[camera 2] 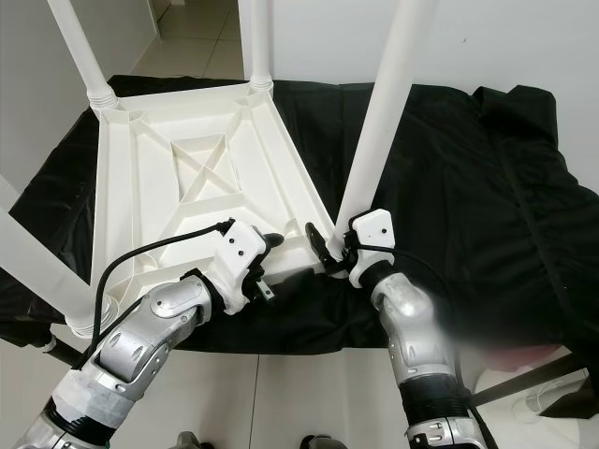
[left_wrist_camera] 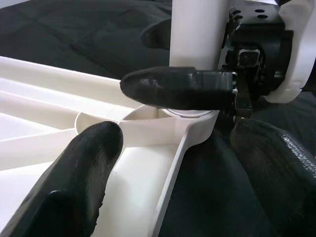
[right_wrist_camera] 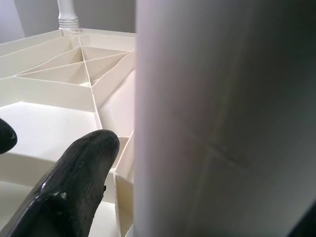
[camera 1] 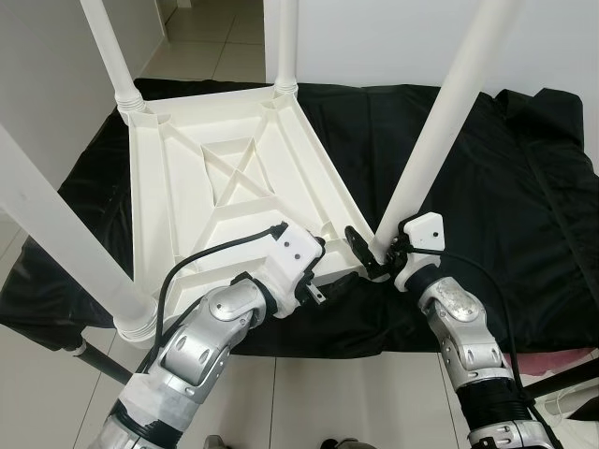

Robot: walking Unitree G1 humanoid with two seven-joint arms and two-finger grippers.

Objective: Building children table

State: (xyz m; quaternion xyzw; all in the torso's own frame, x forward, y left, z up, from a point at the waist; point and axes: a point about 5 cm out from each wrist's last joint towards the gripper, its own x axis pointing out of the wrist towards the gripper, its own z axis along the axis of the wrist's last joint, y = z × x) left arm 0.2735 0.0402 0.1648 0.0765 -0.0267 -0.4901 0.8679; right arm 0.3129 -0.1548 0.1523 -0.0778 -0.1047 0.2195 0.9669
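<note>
I see the white table top (camera 1: 220, 178) lying upside down on a black cloth (camera 1: 524, 187), its legs standing up at the corners; my right gripper (camera 1: 372, 254) sits at the corner nearest me, its fingers clamped round the base of the table leg (camera 1: 440, 122) standing there. My left gripper (camera 1: 314, 265) rests on the table top's rim just beside that corner, fingers (left_wrist_camera: 74, 182) spread apart, holding nothing.
</note>
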